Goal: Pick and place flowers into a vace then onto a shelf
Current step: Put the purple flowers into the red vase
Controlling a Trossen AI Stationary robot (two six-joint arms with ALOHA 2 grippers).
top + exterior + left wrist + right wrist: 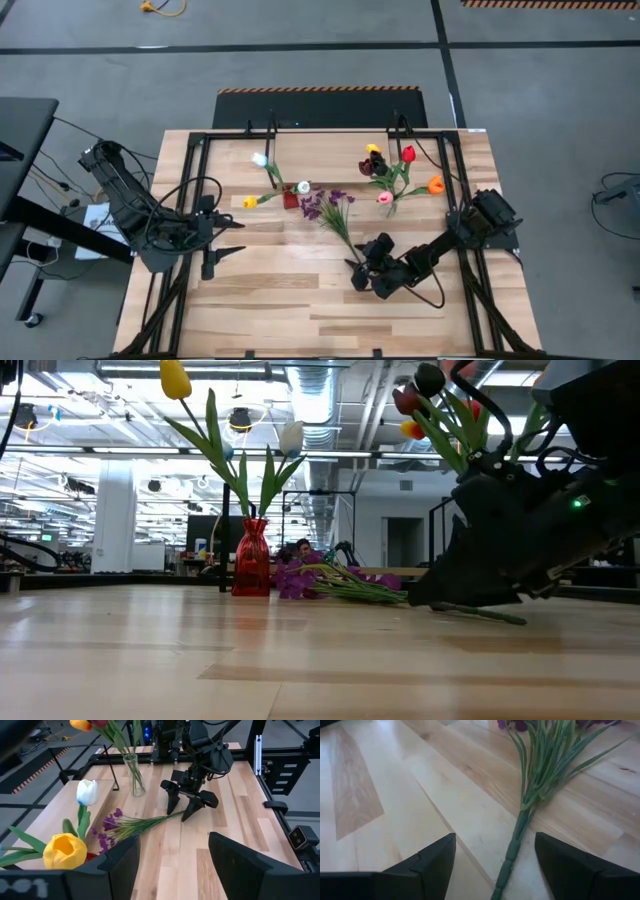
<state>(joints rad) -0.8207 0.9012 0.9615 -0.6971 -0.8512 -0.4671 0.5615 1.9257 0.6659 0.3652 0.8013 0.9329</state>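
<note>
A purple sprig (330,212) lies flat on the table, its green stem (512,851) running toward the near edge. My right gripper (495,870) is low over the stem's end, open, with a finger on each side and touching nothing. A red vase (252,557) holds a yellow tulip (64,851) and a white tulip (87,792). The clear vase (134,776) holds several tulips (392,165). My left gripper (235,238) hovers open at the table's left. The shelf does not show plainly.
Black frame rails (195,190) run along both sides of the table, with cables over them. The two vases stand in the far half of the table. Bare planks (290,300) stretch between the two arms toward the near edge.
</note>
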